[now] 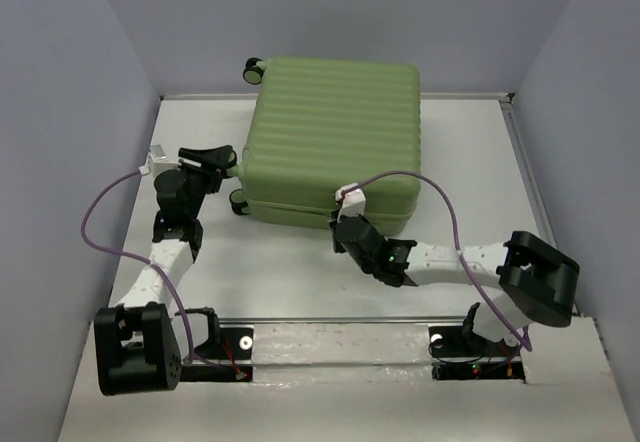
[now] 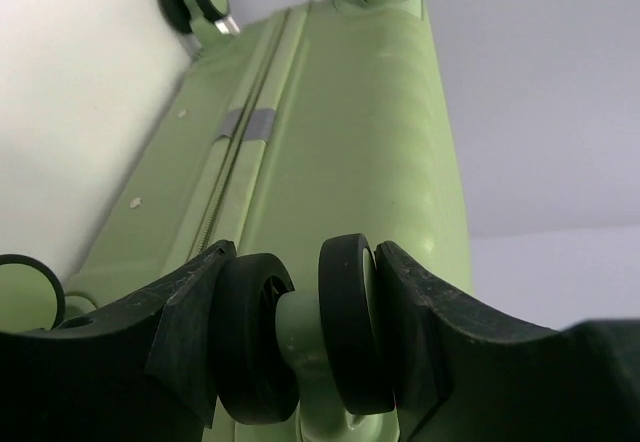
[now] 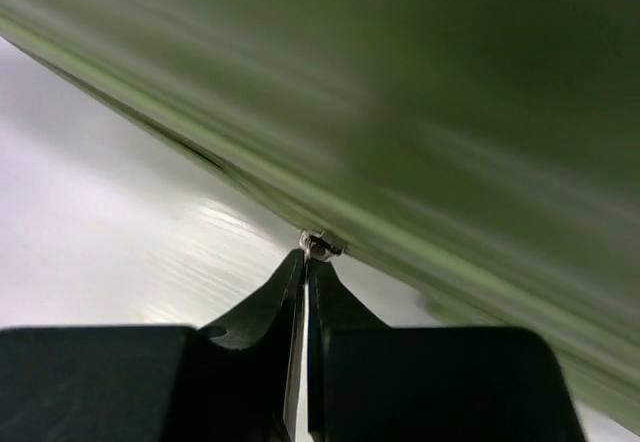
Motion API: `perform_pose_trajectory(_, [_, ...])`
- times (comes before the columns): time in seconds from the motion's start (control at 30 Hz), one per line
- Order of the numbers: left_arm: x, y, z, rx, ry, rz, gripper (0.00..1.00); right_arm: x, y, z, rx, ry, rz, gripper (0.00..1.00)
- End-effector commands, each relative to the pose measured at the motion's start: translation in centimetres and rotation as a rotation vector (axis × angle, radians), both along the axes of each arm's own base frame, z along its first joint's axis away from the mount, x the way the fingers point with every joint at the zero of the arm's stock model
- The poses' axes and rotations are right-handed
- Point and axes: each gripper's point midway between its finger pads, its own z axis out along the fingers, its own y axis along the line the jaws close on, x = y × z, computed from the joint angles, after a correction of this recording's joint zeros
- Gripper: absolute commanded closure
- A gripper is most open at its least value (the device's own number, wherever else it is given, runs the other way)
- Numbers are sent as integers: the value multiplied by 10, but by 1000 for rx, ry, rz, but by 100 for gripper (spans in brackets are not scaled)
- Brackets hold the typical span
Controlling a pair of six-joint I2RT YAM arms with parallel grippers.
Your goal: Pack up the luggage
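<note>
Luggage, closed, laid flat on the tabletop, long axis left-to-right: a caster wheel is clamped in the left gripper jaws, while the right gripper jaws are pinched together on an apparent zipper pull at the near seam.

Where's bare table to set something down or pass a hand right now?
Free: white tabletop right of the light-green ribbed hard-shell suitcase, up to the right wall; also the far-left corner beside it. Crowded: the suitcase's near edge, where the left pincer clamps its black caster wheel and the right pincer sits shut.
</note>
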Motion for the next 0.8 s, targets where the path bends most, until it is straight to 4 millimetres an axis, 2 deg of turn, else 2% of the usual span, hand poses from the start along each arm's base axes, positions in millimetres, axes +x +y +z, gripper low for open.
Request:
perform_pose_trajectory(0.0, [-54,-93,14,81,-116,-421,94,-19,88,31,137,35,230,93])
perform_pose_trajectory(0.1, [-66,-100,20,71,-138,-469,94,-29,133,37,198,36,350,93])
perform_pose_trajectory(0.13, [-72,-101,26,75,-147,-480,94,-26,154,59,220,-17,376,93])
perform_pose_trajectory(0.17, [-77,-103,29,78,-154,-499,94,-34,173,46,200,-17,413,93])
perform_pose_trajectory(0.2, [-85,-103,42,80,-188,-510,94,-37,186,49,208,-32,439,93])
perform_pose_trajectory(0.23, [-91,-105,44,68,-181,-527,94,-35,200,62,259,-72,461,93])
perform_pose_trajectory(0.27, [-98,-107,48,68,-186,-548,94,-46,217,59,282,-71,516,93])
perform_pose_trajectory(0.3, [-103,-107,52,71,-191,-553,94,-53,227,60,305,-78,548,93])
perform_pose_trajectory(0.33, [-114,-108,61,70,-208,-561,94,-59,237,70,359,-109,574,93])
perform_pose_trajectory(0.37, [-119,-107,65,74,-214,-564,94,-59,242,67,373,-110,581,93])
perform_pose_trajectory(0.4, [-127,-106,77,81,-249,-560,94,-68,251,55,376,-102,604,93])
perform_pose_trajectory(0.43, [-130,-105,75,79,-231,-550,94,-77,258,63,437,-123,627,93])
perform_pose_trajectory(0.47, [-132,-103,78,78,-236,-542,94,-82,261,58,460,-109,648,93])
perform_pose_trajectory(0.5, [-136,-102,79,77,-244,-537,94,-85,263,46,479,-74,650,93])
perform_pose_trajectory(0.57, [-139,-102,77,63,-241,-532,94,-89,253,42,499,-61,645,93])
perform_pose_trajectory(0.6, [-140,-102,74,61,-239,-530,94,-94,228,41,490,-68,637,93])
perform_pose_trajectory(0.67, [-141,-104,67,75,-234,-534,94,-91,192,34,433,-69,574,91])
perform_pose_trajectory(0.7, [-140,-104,61,84,-222,-533,94,-90,159,43,420,-65,544,66])
perform_pose_trajectory(0.73, [-139,-105,57,92,-215,-536,94,-89,136,28,353,-7,506,46])
perform_pose_trajectory(0.77, [-137,-105,54,100,-212,-525,94,-83,116,24,319,23,466,31])
